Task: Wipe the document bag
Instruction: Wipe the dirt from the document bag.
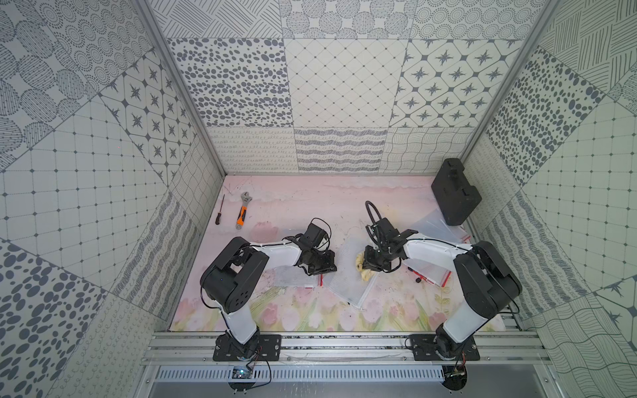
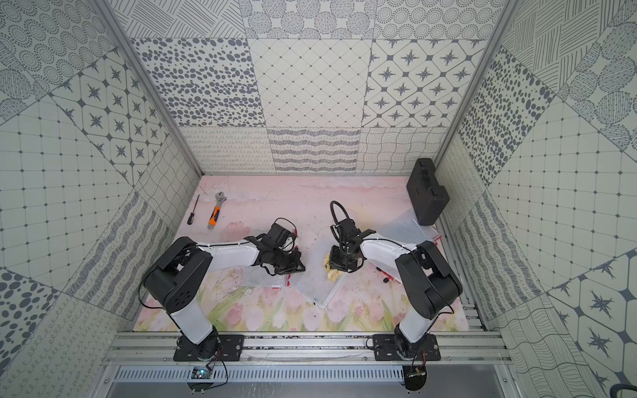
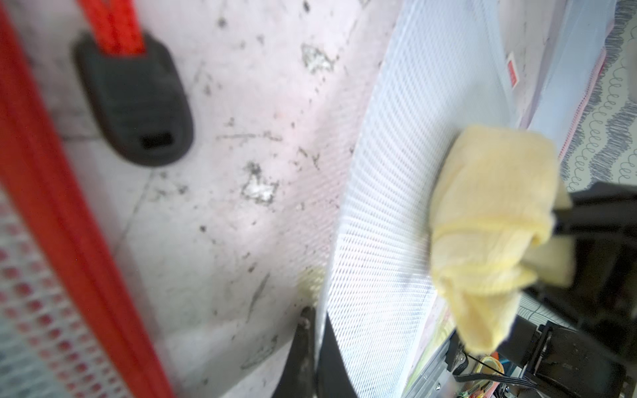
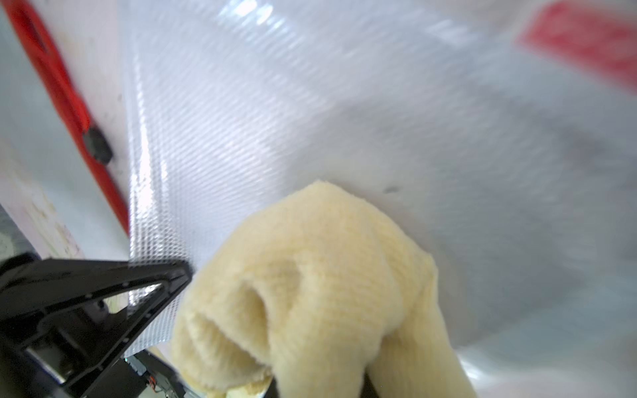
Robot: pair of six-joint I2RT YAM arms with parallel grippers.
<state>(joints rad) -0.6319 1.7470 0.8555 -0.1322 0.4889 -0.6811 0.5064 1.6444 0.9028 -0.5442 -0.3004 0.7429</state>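
Observation:
The document bag (image 1: 348, 275) (image 2: 319, 275) is a translucent white mesh pouch lying askew at the middle of the table. My left gripper (image 1: 332, 267) (image 3: 315, 344) is shut on the bag's left edge; the thin sheet (image 3: 396, 206) runs up between the two closed fingers. My right gripper (image 1: 367, 267) (image 4: 317, 386) is shut on a bunched yellow cloth (image 1: 362, 267) (image 4: 310, 275) (image 3: 489, 220), which presses down on the bag's surface (image 4: 344, 120). The cloth hides the right fingertips.
Another mesh bag with a red zipper (image 1: 296, 279) (image 3: 51, 206) lies under my left arm. More bags (image 1: 431, 227) are stacked at the right. A black case (image 1: 455, 193) leans at the back right. A wrench (image 1: 243, 210) and screwdriver (image 1: 220, 210) lie back left.

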